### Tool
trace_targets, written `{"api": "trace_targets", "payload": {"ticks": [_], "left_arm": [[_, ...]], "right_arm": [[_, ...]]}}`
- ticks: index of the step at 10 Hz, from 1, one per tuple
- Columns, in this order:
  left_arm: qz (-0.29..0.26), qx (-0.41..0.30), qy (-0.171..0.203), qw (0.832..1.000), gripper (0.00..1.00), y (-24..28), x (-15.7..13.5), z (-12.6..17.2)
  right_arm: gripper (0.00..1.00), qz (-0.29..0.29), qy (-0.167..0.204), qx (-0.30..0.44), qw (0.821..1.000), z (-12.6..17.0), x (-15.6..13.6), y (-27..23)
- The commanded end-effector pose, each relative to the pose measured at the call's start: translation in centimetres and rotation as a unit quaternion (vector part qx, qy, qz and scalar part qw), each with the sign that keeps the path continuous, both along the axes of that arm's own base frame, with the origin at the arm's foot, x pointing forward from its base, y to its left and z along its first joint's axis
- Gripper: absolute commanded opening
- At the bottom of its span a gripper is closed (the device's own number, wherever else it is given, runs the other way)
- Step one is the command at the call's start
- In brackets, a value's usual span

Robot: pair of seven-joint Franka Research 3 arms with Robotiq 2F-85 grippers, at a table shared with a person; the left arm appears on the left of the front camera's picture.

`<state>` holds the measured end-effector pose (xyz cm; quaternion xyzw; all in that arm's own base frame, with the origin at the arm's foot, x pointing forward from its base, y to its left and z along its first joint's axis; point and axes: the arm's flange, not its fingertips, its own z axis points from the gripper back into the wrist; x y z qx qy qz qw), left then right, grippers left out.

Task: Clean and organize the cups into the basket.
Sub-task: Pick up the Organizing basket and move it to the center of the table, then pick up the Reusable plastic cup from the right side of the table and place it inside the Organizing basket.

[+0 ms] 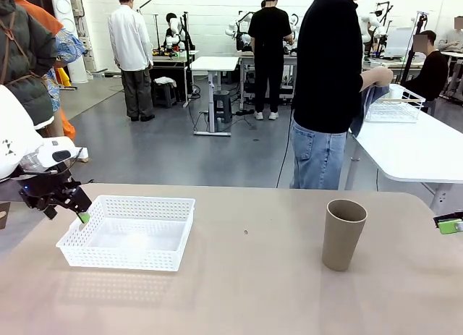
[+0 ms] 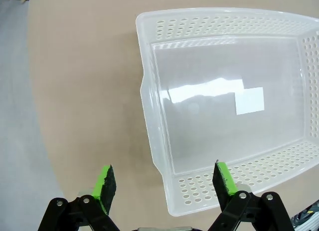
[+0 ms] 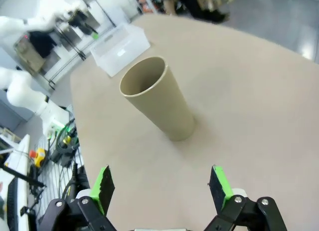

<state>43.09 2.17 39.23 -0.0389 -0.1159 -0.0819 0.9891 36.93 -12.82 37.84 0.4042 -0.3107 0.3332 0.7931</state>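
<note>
One tan-brown cup [image 1: 343,234] stands upright on the table right of centre, mouth up and empty; the right wrist view looks down on the same cup [image 3: 158,99]. The white lattice basket [image 1: 129,232] sits empty at the left. My left gripper [image 1: 71,209] hovers open at the basket's left end. In the left wrist view its fingers straddle the corner of the basket [image 2: 164,156], left gripper [image 2: 164,183] wide apart. My right gripper [image 1: 450,224] shows at the right edge, apart from the cup. In its own view the right gripper [image 3: 163,185] is open and holds nothing.
A person [image 1: 329,89] stands beyond the table's far edge, hands at a white wire rack [image 1: 394,103] on a neighbouring white table [image 1: 419,150]. Bare tan tabletop [image 1: 246,277] lies between basket and cup.
</note>
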Motion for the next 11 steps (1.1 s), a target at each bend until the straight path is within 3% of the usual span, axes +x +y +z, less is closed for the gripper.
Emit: {"api": "trace_targets", "payload": {"ticks": [1,5,9,11], "left_arm": [[-0.002,-0.003,0.002,1.0,1.0,0.0,0.1,0.3],[-0.002,-0.003,0.002,1.0,1.0,0.0,0.1,0.3],[-0.002,-0.003,0.002,1.0,1.0,0.0,0.1,0.3],[-0.002,-0.003,0.002,1.0,1.0,0.0,0.1,0.3]], "right_arm": [[1.0,0.09,-0.077,-0.024,0.993,-0.7,1.4,1.6],[1.0,0.113,-0.07,-0.033,0.991,-4.7,5.9,4.2],[1.0,0.116,-0.068,-0.033,0.99,-6.3,7.9,5.5],[1.0,0.134,-0.094,-0.033,0.986,-6.8,8.8,6.8]]}}
